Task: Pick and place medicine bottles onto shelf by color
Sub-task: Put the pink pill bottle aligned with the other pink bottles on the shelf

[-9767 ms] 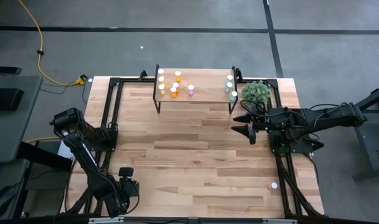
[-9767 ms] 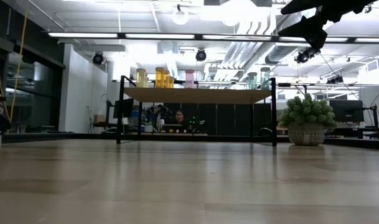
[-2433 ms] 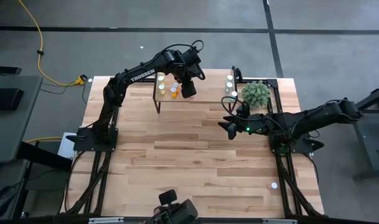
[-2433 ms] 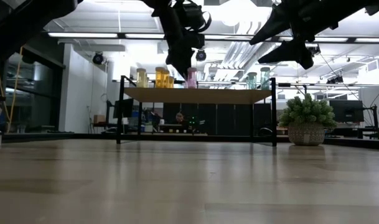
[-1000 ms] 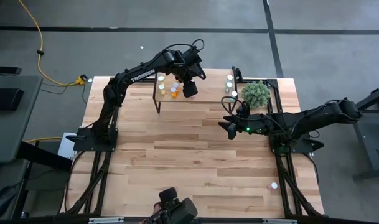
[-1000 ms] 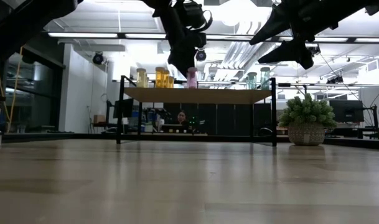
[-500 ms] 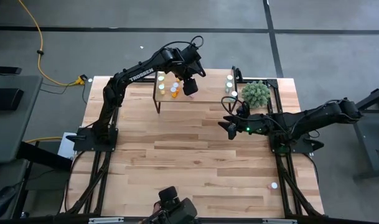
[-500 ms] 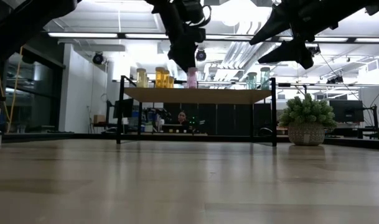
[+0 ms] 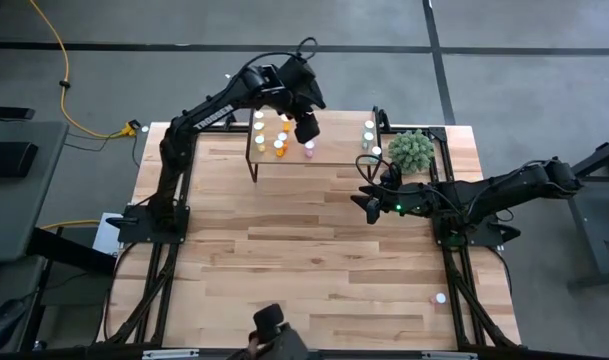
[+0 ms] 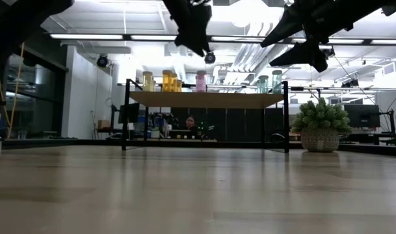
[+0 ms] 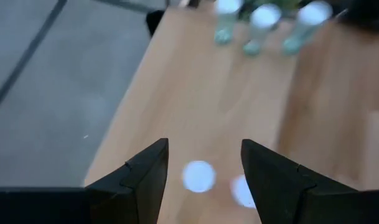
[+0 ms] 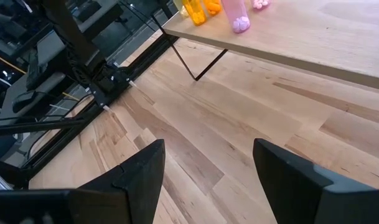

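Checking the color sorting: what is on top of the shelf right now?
On the shelf: yellow and orange bottles at its left end, two pink bottles beside them, teal bottles at the right end. The left end effector hides part of the top.

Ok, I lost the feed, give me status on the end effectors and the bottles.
Left end effector open, empty, above shelf. Right end effector open, hovering off the shelf's front. Pink bottles standing on shelf. Nothing in the way.

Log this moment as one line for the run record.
left gripper: open, empty, above shelf | pink bottles: standing on shelf | right gripper: open, empty, hovering in front of shelf | one bottle: on table near right edge
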Controlling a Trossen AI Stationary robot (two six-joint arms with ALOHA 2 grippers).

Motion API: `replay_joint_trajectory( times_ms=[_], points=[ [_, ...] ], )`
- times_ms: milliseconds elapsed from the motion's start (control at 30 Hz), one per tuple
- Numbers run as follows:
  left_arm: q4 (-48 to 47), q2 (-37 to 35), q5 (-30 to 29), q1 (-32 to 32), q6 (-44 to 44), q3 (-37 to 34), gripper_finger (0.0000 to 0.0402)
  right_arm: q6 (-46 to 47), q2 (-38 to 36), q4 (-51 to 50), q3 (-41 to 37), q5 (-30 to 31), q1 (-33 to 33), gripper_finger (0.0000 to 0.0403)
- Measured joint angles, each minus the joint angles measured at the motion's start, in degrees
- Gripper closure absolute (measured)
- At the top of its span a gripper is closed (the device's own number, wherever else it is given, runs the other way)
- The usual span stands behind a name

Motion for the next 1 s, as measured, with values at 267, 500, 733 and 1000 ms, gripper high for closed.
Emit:
replay_joint_trajectory(
  times_ms=[267, 500, 733, 1000],
  points=[
    [4.44, -7.94, 14.57, -0.48, -7.27, 0.00, 0.0214, -0.24, 0.00, 0.02, 0.00, 0.00, 0.00, 0.0167],
    [14.19, -18.45, 19.53, -4.67, -8.54, -2.53, 0.0248, -0.45, 0.00, 0.04, 0.00, 0.00, 0.00, 0.0167],
    [31.64, -36.37, 11.72, -12.35, -12.04, -29.98, 0.0286, -1.52, 0.00, 0.07, 0.00, -0.16, 0.00, 0.0167],
    [74.97, -61.53, 3.46, -22.91, -20.06, -75.60, 0.0328, -0.05, 0.01, 3.57, 0.82, -3.72, 0.01, 0.0167]
  ],
)
